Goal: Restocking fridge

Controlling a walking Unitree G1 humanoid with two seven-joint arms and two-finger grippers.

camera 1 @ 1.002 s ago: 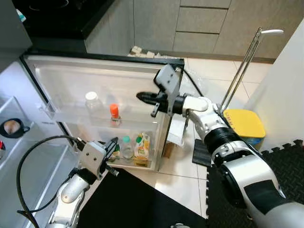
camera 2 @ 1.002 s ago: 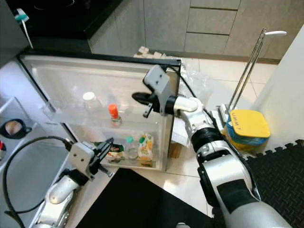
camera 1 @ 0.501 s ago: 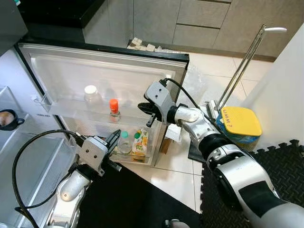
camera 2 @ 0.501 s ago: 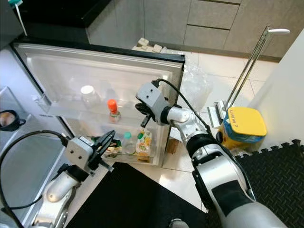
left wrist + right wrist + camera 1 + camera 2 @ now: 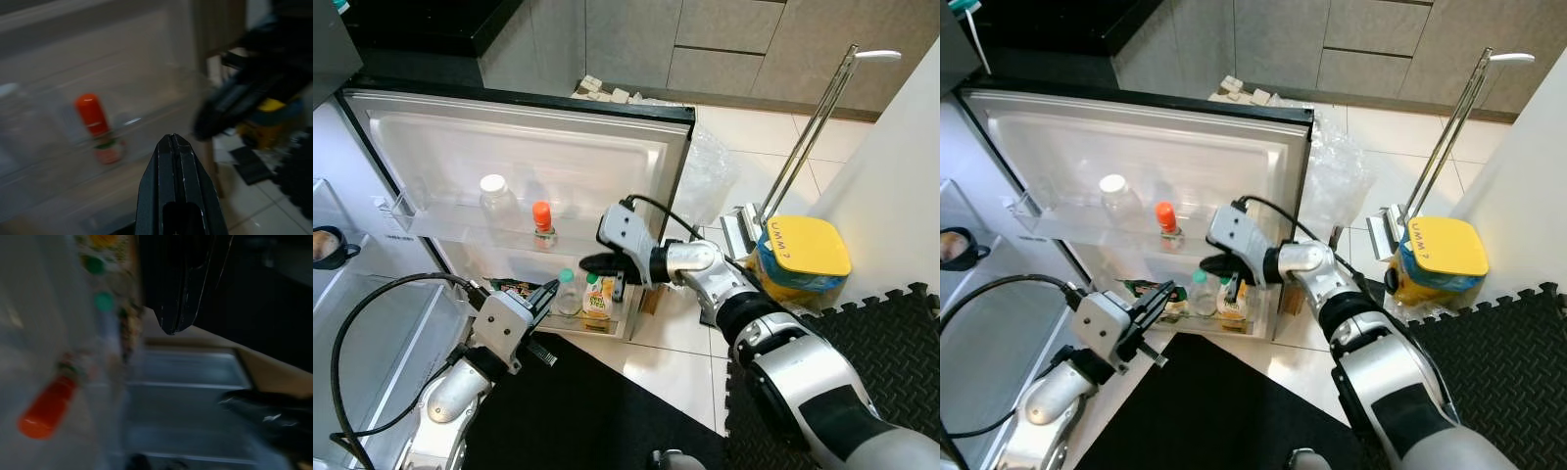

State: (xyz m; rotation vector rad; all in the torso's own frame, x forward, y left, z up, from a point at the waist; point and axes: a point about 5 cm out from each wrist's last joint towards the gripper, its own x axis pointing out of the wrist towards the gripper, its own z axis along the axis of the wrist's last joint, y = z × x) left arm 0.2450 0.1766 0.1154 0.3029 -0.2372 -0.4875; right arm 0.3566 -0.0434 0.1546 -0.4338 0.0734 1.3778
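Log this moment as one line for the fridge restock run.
stage: reaching door shelves | right hand: above juice carton, empty | left hand: shut, by lower shelf | orange-capped bottle: upper shelf

Door shelves hold two bottles up top [image 5: 493,196] [image 5: 541,221], one green-capped bottle [image 5: 568,293] and one juice carton [image 5: 598,298] below.

- We see a pale tiled floor [image 5: 773,157].
- Grey cabinets [image 5: 724,44] line the far wall.
- A black foam mat [image 5: 891,343] lies at right.
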